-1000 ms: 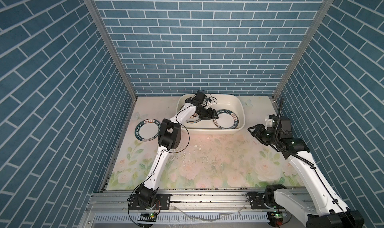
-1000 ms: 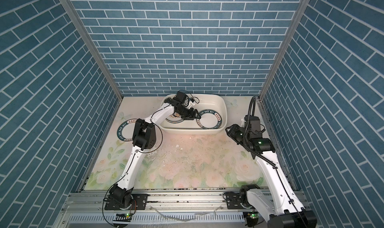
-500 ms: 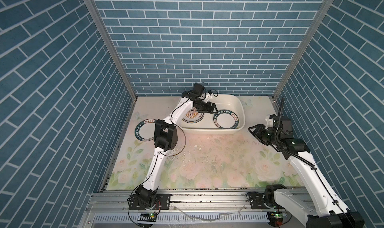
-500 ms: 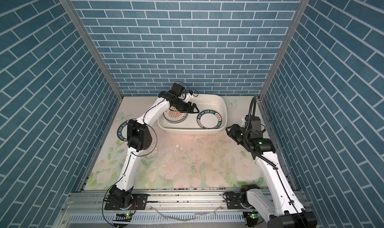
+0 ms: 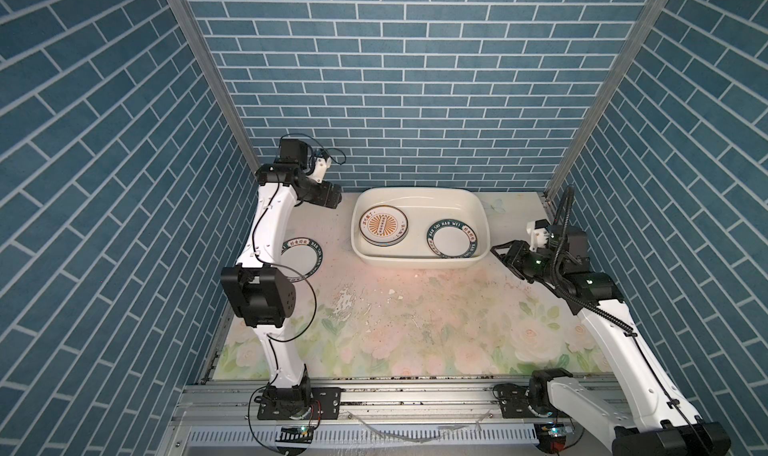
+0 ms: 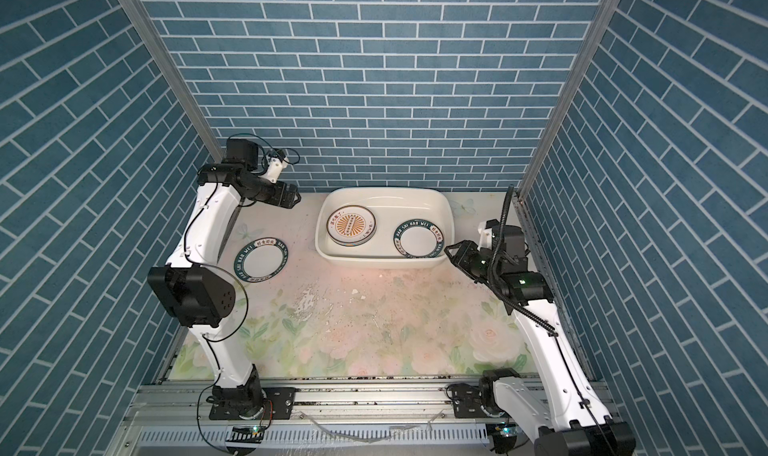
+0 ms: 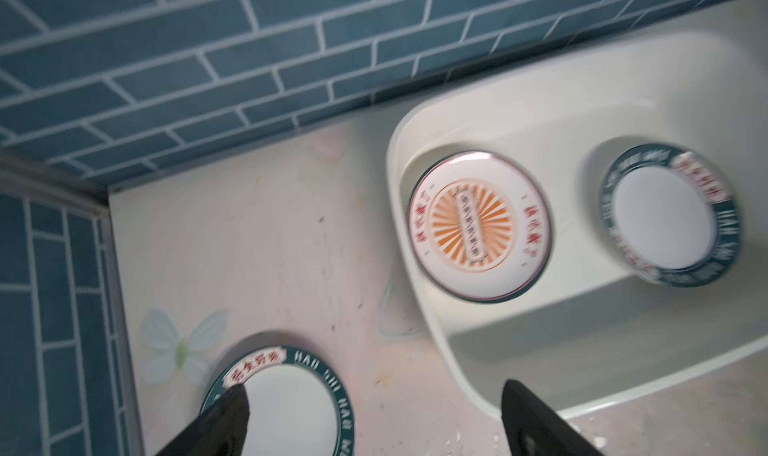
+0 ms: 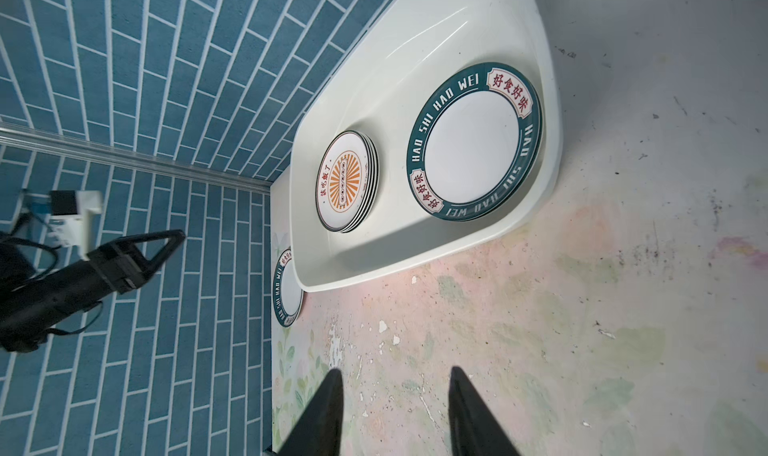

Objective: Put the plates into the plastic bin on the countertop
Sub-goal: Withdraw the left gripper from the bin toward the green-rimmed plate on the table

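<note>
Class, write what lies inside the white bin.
Inside the plastic bin: a stack topped by an orange sunburst plate, and a separate teal-banded plate. Faces beneath those tops are covered.

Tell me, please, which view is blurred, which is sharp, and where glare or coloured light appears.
Left wrist view: blurred, the lettering on the sunburst plate is smeared. Right wrist view: sharp, the band of the teal-banded plate reads clearly, and bright glare streaks cross the plastic bin wall. Both top views: sharp, with a reddish glow on the countertop in front of the bin.
</note>
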`<state>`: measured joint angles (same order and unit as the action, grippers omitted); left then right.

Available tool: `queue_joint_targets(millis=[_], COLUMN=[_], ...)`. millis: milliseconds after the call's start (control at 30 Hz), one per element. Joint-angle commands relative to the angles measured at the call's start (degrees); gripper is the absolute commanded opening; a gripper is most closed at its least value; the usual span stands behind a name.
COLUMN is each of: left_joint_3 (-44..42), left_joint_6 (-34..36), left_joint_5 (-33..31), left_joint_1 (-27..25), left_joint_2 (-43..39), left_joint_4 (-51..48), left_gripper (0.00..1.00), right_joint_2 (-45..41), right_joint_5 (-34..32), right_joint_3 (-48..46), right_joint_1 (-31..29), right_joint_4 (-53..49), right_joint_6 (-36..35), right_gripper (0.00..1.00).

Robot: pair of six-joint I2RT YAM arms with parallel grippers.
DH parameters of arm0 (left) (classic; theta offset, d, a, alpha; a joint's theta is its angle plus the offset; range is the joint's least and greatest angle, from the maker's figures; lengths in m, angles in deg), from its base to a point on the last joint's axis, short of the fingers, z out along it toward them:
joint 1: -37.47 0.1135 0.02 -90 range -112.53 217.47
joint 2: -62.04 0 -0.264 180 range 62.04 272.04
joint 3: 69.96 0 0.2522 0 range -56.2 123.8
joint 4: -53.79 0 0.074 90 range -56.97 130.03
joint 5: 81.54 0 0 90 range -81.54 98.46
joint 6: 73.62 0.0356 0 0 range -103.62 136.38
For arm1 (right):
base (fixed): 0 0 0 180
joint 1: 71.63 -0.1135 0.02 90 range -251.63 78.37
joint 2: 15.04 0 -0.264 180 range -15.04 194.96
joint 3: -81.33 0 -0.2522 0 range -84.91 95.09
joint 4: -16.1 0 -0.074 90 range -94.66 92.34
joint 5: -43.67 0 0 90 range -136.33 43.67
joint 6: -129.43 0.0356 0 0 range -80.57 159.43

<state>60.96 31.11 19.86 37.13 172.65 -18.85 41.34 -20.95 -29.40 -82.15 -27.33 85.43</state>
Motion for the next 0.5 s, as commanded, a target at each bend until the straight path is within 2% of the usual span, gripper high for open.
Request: queue_joint_targets(millis=[0, 67, 333, 400, 467], left_joint_3=[-6.42, -8.59, -7.89, -7.11, -5.08], left_joint_6=[5.56, 5.50, 1.45, 0.43, -0.99], left_joint_5=[-8.76, -10.40, -16.37, -15.88, -12.79], left_joint_1=[1.43, 3.05, 7.55, 8.75, 10.26], left_joint_2=[-1.11, -1.18, 4.31, 5.88, 8.13], left_joint_4=[-0.72, 0.36, -2.60, -2.89, -4.61], left_gripper=[0.97, 0.98, 1.00, 0.99, 1.00], right_joint_2=[0.73, 1.01, 1.01, 1.15, 1.38], right_joint_5=[1.73, 1.81, 1.17, 0.75, 0.22], right_joint_3=[1.51, 1.62, 0.98, 0.79, 0.56], right_joint_1=[-1.02, -1.50, -2.78, -3.43, -4.14], right_joint_4=[-0.30, -0.61, -1.26, -1.28, -1.38], right_joint_6=[-2.40, -2.49, -1.80, -1.57, -1.26], right_gripper=[0.42, 0.42, 0.42, 0.42, 0.42])
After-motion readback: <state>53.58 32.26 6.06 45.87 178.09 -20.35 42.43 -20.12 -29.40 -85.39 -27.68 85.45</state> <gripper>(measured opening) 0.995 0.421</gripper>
